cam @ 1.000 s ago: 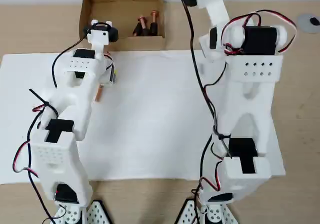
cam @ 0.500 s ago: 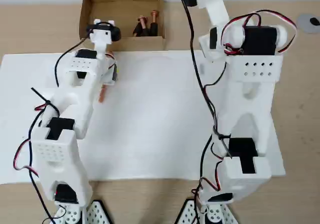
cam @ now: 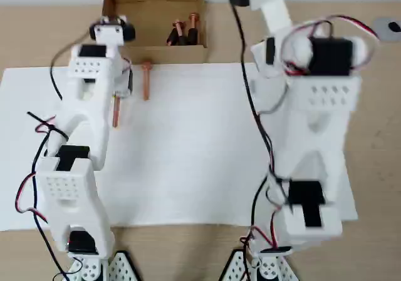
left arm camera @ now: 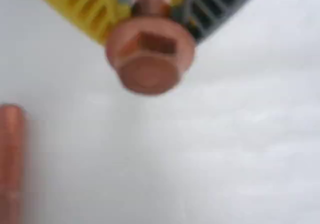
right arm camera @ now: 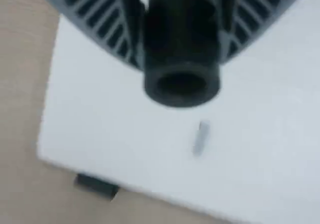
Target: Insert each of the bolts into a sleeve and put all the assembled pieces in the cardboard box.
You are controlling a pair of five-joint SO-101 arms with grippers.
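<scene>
Judging by the cardboard box (cam: 150, 9), how far along is this? asks the first.

Partway, I'd say, answers the second. At least two assembled pieces (cam: 183, 33) lie in it, beyond the left gripper (left arm camera: 150, 2) and a little to one side of it.

And the grippers?

The left gripper is pinched on a copper bolt (left arm camera: 150, 59) by its shank, with the hex head pointing out past the fingertips over the white sheet (cam: 188, 156). The right gripper (right arm camera: 180, 39) is clamped round a black sleeve (right arm camera: 181, 87), open bore facing outward, above the same sheet near its edge.

So that pair is not yet joined?

Not yet; the two grippers are well apart. A loose bolt (cam: 146, 81) also lies on the sheet just beside the left gripper, close to the box wall. As I judge it, what is left is this insertion, the drop into the box, then the loose bolt with a sleeve of its own.
</scene>
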